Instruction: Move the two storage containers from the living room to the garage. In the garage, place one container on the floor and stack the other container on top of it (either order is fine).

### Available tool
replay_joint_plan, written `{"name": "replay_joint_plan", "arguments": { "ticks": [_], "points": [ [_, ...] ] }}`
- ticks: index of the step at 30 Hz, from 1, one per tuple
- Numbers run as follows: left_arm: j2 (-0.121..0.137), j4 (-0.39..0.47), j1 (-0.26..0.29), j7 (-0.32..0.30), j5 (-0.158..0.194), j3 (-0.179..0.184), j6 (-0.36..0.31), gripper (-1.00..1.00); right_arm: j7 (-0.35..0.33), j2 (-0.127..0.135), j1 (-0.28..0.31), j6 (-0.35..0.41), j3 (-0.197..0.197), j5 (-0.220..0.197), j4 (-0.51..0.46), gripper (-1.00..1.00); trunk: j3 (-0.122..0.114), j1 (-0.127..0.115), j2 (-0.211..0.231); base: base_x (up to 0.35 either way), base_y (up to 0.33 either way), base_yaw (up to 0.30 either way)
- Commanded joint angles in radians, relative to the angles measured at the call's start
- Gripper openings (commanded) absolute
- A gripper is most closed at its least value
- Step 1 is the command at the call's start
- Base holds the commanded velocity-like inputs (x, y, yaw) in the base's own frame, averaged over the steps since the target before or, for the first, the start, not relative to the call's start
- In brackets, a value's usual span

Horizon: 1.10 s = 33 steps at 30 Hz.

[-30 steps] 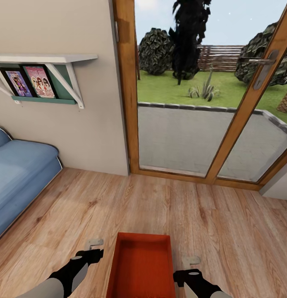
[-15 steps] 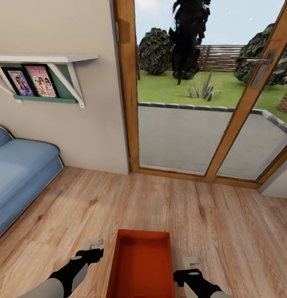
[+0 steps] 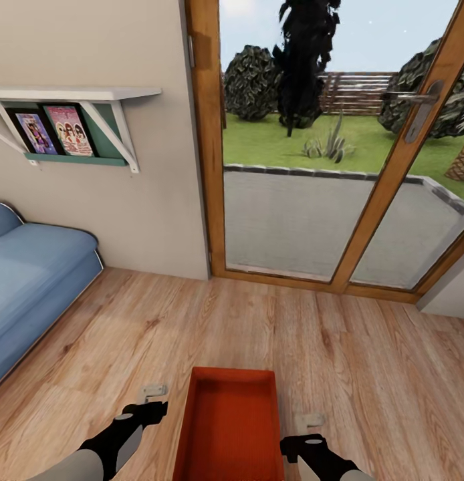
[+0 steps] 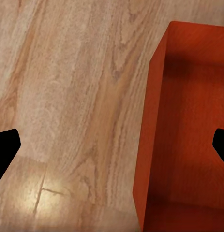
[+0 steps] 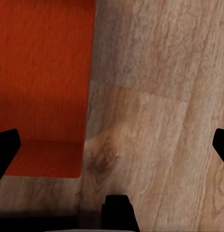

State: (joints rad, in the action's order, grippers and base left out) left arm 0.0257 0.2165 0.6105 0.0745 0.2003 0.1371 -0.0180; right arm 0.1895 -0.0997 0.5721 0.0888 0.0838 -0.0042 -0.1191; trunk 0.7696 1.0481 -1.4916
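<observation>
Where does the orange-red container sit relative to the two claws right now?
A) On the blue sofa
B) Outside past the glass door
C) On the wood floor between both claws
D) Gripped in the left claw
C: in the head view the storage container lies open-side up on the plank floor, with the left claw and right claw flanking it.

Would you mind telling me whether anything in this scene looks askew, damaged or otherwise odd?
Nothing stands out. The orange-red storage container sits upright and undamaged between the left gripper and right gripper, on the wood plank floor.
</observation>
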Motion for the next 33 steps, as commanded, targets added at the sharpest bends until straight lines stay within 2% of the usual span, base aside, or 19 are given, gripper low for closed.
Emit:
{"name": "replay_joint_plan", "arguments": {
  "ticks": [1, 33],
  "points": [
    [0.0, 0.001, 0.0, 0.005, 0.009, 0.009, -0.001, 1.0, 0.005, 0.0, 0.0, 0.008, 0.008, 0.0, -0.002, 1.0, 0.001, 0.0, 0.0, -0.025, 0.011, 0.0],
    [-0.001, 0.001, -0.001, 0.005, 0.009, 0.009, 0.019, 1.0, 0.002, 0.003, -0.001, 0.008, 0.008, 0.002, -0.004, 1.0, 0.001, 0.0, 0.0, -0.058, 0.007, 0.0]
  ]
}}
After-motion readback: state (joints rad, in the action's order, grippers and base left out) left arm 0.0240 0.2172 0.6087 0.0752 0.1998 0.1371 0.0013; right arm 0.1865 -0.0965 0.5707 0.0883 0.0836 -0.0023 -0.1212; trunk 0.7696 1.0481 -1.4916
